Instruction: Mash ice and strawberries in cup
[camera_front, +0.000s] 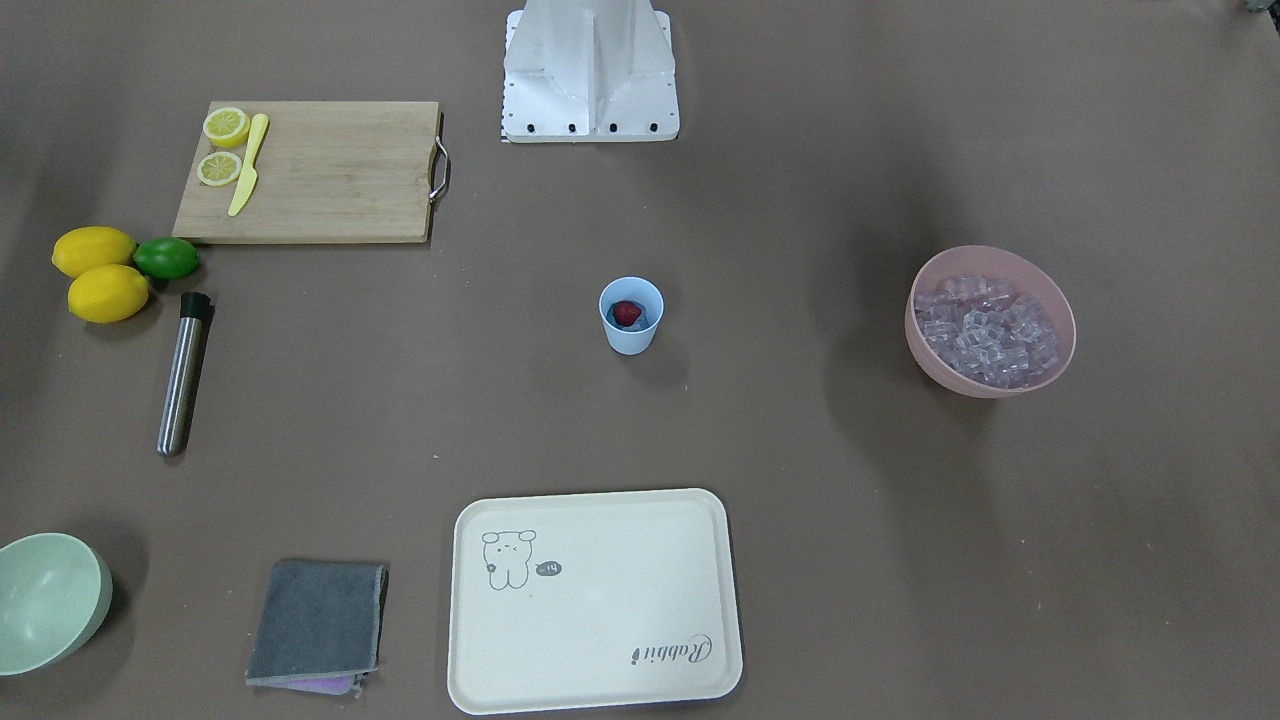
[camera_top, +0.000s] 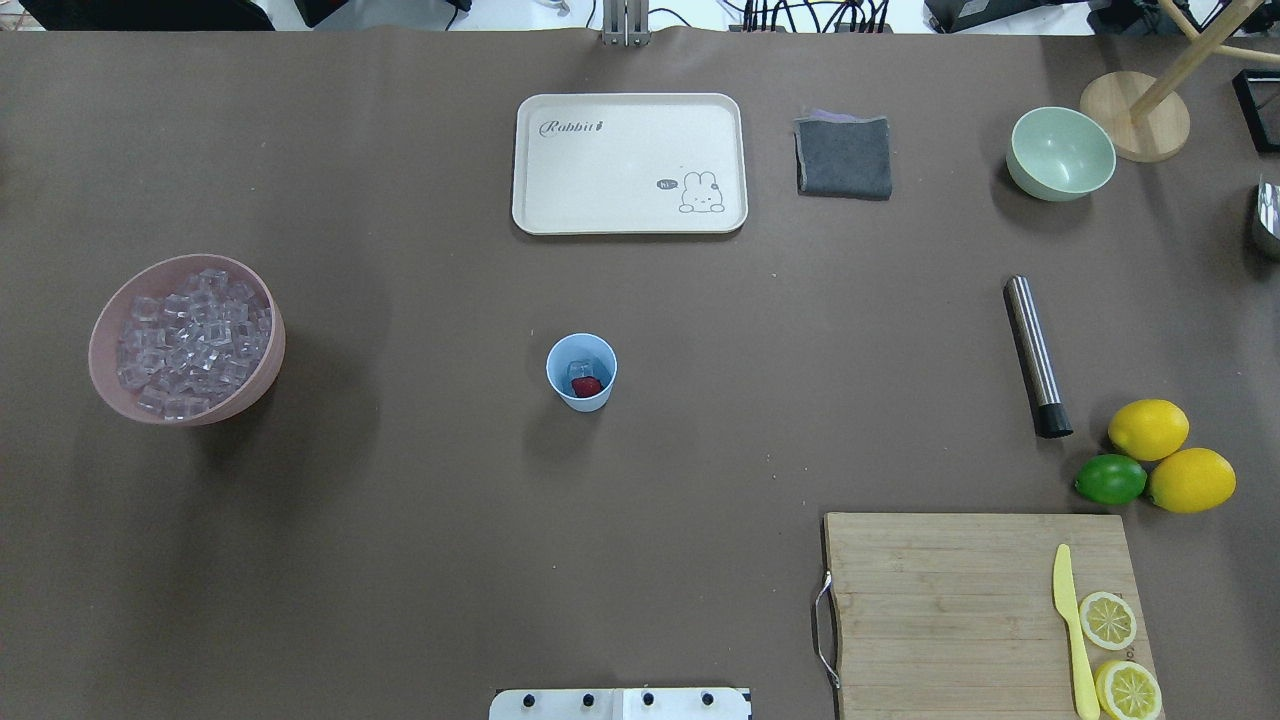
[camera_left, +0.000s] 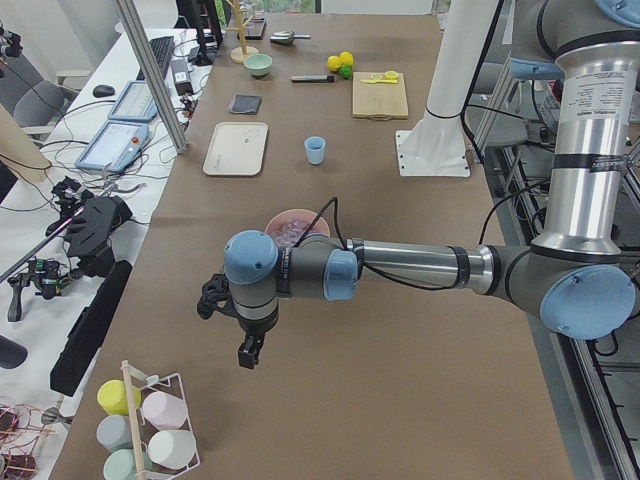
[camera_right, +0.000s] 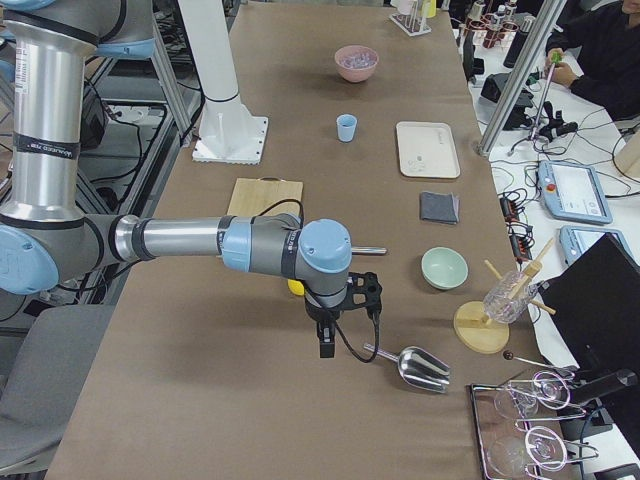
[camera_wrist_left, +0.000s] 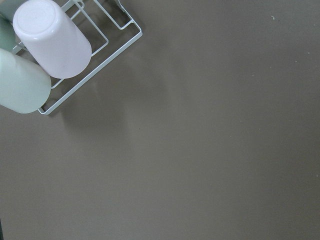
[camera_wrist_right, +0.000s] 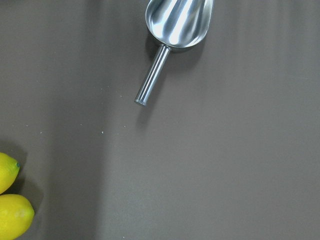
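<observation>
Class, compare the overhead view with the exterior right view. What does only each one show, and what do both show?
Only the overhead view shows the strawberry inside the cup, the lime and the yellow knife. Only the exterior right view shows the right arm, its claw hanging above the table, and a person. Both show the cup, the pink bowl of ice, the tray, the grey cloth and the green bowl.

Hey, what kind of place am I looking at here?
Likely a robotics lab staged as a drink-prep bench: the left arm over the table, control tablets alongside, lemon slices on a cutting board.
</observation>
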